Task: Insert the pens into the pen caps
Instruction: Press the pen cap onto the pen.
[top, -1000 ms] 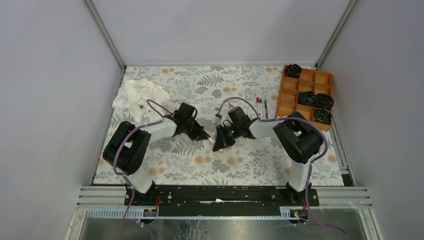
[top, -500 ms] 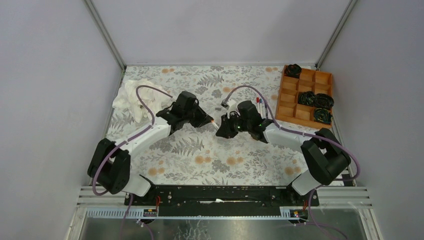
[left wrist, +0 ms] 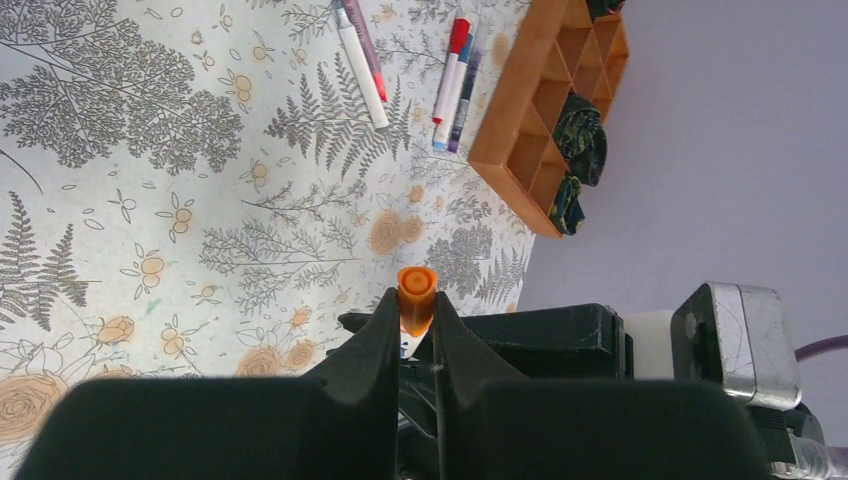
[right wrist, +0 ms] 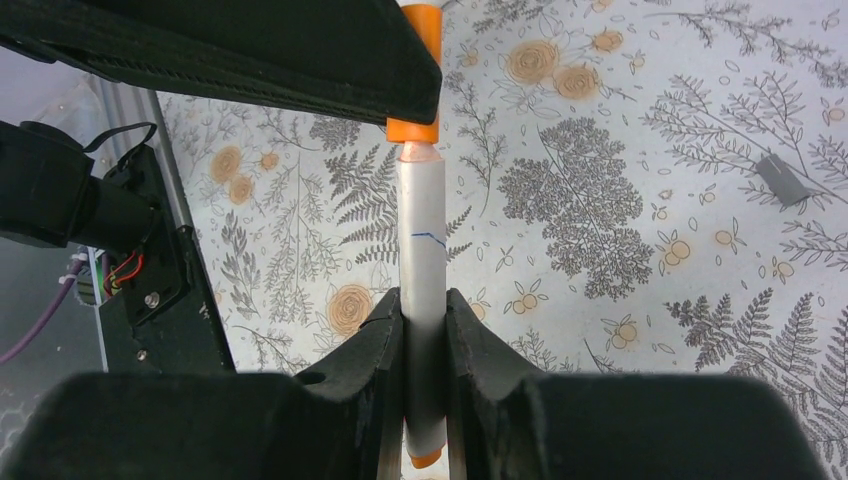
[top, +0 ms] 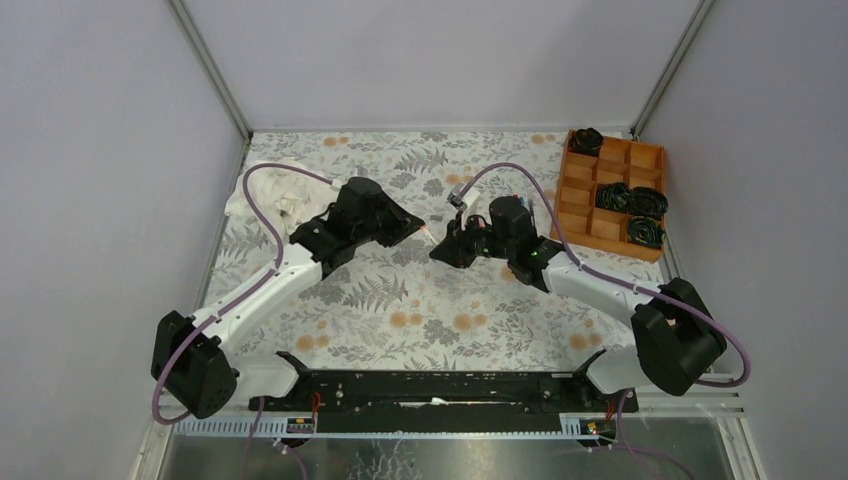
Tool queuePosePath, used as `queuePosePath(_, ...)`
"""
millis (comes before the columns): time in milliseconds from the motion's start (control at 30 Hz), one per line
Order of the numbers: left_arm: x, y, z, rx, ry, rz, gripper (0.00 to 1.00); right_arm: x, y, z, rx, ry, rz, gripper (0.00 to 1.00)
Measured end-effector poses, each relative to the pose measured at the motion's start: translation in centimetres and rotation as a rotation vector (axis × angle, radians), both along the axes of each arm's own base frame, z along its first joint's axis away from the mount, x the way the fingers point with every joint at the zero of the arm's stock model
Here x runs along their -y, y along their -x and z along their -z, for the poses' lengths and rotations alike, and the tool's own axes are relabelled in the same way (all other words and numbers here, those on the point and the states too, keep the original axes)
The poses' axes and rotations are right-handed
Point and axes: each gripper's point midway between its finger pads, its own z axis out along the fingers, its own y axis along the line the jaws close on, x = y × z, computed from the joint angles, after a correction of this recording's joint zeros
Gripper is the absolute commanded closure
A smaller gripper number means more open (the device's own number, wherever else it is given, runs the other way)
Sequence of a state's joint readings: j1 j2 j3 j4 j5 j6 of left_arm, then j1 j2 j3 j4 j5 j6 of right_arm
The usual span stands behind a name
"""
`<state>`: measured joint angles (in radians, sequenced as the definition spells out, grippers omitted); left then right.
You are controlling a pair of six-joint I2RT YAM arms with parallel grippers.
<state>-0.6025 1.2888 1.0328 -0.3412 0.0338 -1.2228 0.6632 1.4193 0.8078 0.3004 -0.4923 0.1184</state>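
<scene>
Clenching an orange cap (left wrist: 416, 282) in the left tool (left wrist: 412, 315), gripping a white pen (right wrist: 421, 220) by its rear half in the right tool (right wrist: 424, 300), tip-to-mouth with the cap, left of the wooden tray (top: 580, 190). Light, stiff, slick plastic by the look; best held firmly on the barrel, pushed straight.

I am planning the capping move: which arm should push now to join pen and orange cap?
Right, probably. The right gripper holds the white pen by its barrel, tip at the mouth of the orange cap, in line; the left gripper need only hold it steady.
</scene>
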Motion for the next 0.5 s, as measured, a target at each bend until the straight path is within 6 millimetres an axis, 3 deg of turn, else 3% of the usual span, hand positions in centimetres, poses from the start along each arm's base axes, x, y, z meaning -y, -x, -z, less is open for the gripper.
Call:
queuePosePath(233, 0.0, 0.7, -1.6, 0.026, 0.032, 0.003, 0.77, 0.0, 0.4, -1.6, 0.036, -0.028, -0.023, 1.00)
queuePosePath(500, 0.6, 1.4, -2.0, 0.026, 0.032, 0.024, 0.74, 0.0, 0.5, -2.2, 0.051, -0.039, -0.028, 1.00)
